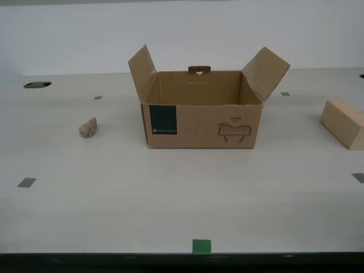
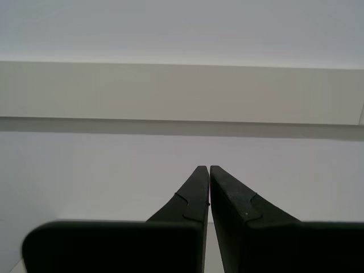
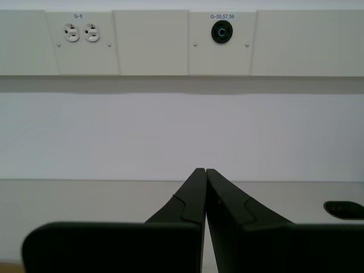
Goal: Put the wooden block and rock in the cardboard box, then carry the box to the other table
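Exterior view: set at the table [image 1: 170,199] near edge, looking across and slightly down at the box [image 1: 202,111], moderately near, wall behind. First wrist view: looking level along closed fingers [image 3: 193,196] toward a wall panel with outlets [image 3: 79,33], table edge just beyond the fingertips. Second wrist view: looking along closed fingers [image 2: 196,193] at bare wall and a pale band [image 2: 182,91] ahead. Shared between views: only wall and table.
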Controlling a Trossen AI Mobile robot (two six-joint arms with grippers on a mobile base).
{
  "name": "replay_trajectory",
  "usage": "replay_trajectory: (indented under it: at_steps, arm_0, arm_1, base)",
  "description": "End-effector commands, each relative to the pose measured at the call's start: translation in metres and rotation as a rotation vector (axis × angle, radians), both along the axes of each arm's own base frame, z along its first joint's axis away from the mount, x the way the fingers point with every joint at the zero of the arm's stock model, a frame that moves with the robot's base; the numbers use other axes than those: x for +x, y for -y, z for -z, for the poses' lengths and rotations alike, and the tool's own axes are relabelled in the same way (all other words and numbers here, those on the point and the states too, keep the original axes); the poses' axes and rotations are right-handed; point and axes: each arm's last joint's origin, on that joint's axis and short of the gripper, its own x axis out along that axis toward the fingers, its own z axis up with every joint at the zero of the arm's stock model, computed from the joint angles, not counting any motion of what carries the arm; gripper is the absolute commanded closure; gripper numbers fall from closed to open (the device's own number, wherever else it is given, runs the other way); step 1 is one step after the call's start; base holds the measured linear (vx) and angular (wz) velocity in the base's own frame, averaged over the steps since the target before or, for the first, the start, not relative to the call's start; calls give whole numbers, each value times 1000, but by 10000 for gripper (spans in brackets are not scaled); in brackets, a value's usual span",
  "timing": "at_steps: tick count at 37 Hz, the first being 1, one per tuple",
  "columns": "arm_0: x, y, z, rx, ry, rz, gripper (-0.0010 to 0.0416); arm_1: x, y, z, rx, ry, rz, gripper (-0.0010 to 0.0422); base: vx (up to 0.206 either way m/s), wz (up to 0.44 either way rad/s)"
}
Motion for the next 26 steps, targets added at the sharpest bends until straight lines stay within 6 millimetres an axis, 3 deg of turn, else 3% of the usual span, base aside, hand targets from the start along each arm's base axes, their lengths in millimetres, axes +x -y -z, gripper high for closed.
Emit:
replay_trajectory:
  at_steps: [1, 26]
  arm_0:
    - [0, 0, 0, 0, 2, -3, 405]
    - [0, 0, 0, 0, 2, -2, 405]
  arm_1:
    - [0, 0, -1, 1, 7, 2, 412]
    - [0, 0, -1, 1, 7, 2, 412]
  base:
    - [0, 0]
    - [0, 0]
